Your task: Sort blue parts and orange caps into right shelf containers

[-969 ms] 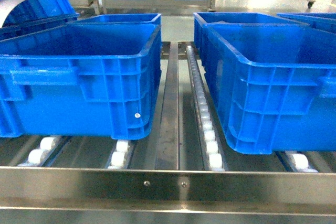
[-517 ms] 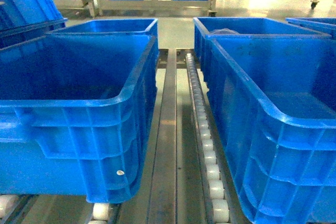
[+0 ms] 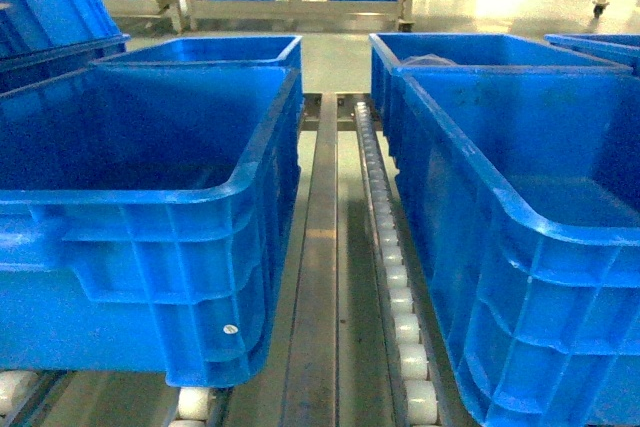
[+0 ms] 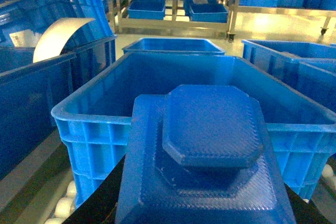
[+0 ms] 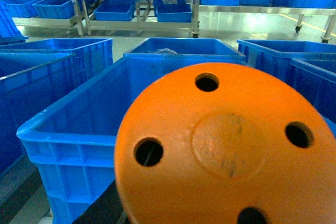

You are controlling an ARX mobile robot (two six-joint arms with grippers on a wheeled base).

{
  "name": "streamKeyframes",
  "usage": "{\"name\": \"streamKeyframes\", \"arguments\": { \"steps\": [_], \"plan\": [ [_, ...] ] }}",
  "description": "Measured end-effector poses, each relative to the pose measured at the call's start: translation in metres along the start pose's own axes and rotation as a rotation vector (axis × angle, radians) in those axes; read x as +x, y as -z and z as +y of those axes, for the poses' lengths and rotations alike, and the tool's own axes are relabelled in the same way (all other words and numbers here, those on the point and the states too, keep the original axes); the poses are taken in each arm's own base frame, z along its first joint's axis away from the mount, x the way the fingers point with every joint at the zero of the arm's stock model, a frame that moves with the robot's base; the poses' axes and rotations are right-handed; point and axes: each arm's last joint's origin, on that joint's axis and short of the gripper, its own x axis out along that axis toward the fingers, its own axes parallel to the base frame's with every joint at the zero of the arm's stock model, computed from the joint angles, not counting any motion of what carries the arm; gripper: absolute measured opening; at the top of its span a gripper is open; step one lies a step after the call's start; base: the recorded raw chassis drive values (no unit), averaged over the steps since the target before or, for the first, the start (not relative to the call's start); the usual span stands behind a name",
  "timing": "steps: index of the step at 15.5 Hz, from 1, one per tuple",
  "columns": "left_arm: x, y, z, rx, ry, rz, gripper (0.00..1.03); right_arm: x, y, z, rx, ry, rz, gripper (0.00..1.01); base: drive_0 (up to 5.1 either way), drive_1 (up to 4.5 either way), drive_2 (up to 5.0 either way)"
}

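Two parts fill wrist views: blue part (image 4: pixel 210 156) lower centre, orange cap (image 5: pixel 226 150) lower right, both over blue crates (image 3: pixel 150 217). Rigid, light, slick plastic; grip by edges. Grippers hidden, jaws closed on both parts.

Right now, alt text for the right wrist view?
An orange cap with round holes fills the foreground, hiding the right gripper itself. Behind it sits an open blue bin on the shelf, with more blue bins and metal racks beyond.
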Motion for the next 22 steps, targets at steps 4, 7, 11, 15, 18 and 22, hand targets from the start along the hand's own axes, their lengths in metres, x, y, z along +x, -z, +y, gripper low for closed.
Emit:
{"name": "streamKeyframes", "arguments": {
  "steps": [4,7,11,15,18,22],
  "plan": [
    [0.0,0.0,0.0,0.0,0.0,0.0,0.41,0.0,0.0,0.0,0.0,0.0,0.0,0.44,0.0,0.0,0.0],
    [0.0,0.0,0.0,0.0,0.0,0.0,0.41,0.0,0.0,0.0,0.0,0.0,0.0,0.44,0.0,0.0,0.0],
    [0.0,0.0,0.0,0.0,0.0,0.0,0.41,0.0,0.0,0.0,0.0,0.0,0.0,0.44,0.0,0.0,0.0],
    [0.0,0.0,0.0,0.0,0.0,0.0,0.41,0.0,0.0,0.0,0.0,0.0,0.0,0.44,0.0,0.0,0.0],
    [0.0,0.0,0.0,0.0,0.0,0.0,0.41,0.0,0.0,0.0,0.0,0.0,0.0,0.44,0.0,0.0,0.0],
    [0.0,0.0,0.0,0.0,0.0,0.0,0.41,0.0,0.0,0.0,0.0,0.0,0.0,0.44,0.0,0.0,0.0]
  ]
}}
